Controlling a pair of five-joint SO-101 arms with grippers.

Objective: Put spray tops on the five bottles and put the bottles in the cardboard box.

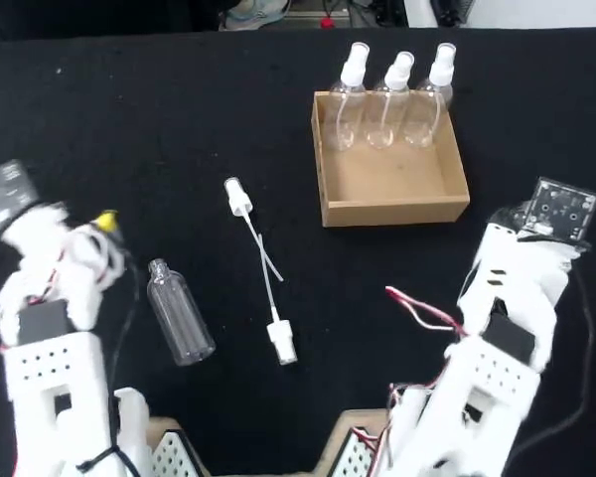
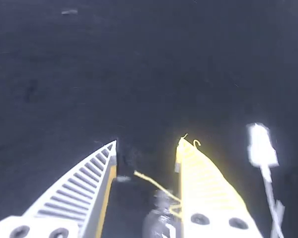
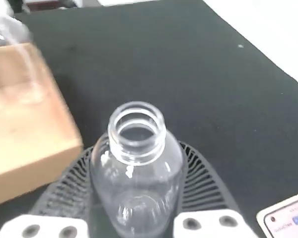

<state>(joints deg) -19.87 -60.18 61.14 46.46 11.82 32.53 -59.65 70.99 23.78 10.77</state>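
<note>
Since your right pincer (image 3: 137, 166) is already clamped round a clear plastic bottle with an open threaded neck (image 3: 136, 131), close to the brown cardboard box (image 3: 25, 129), the coming move turns on your left side. The left pincer (image 2: 148, 144) hangs over the black surface (image 2: 89, 74) with its jaws well apart and nothing between them. A white spray top with a long dip tube (image 2: 260, 144) lies ahead of it, out past the yellow finger (image 2: 203, 188). Its head is the far end and its tube runs back toward the arm. I judge your left arm the nearer to it. A second white spray top (image 1: 281, 343) crosses tubes with the first. A second clear uncapped bottle (image 1: 179, 316) lies on its side beside the left arm. Three capped bottles (image 1: 382, 99) stand in the box.
</note>
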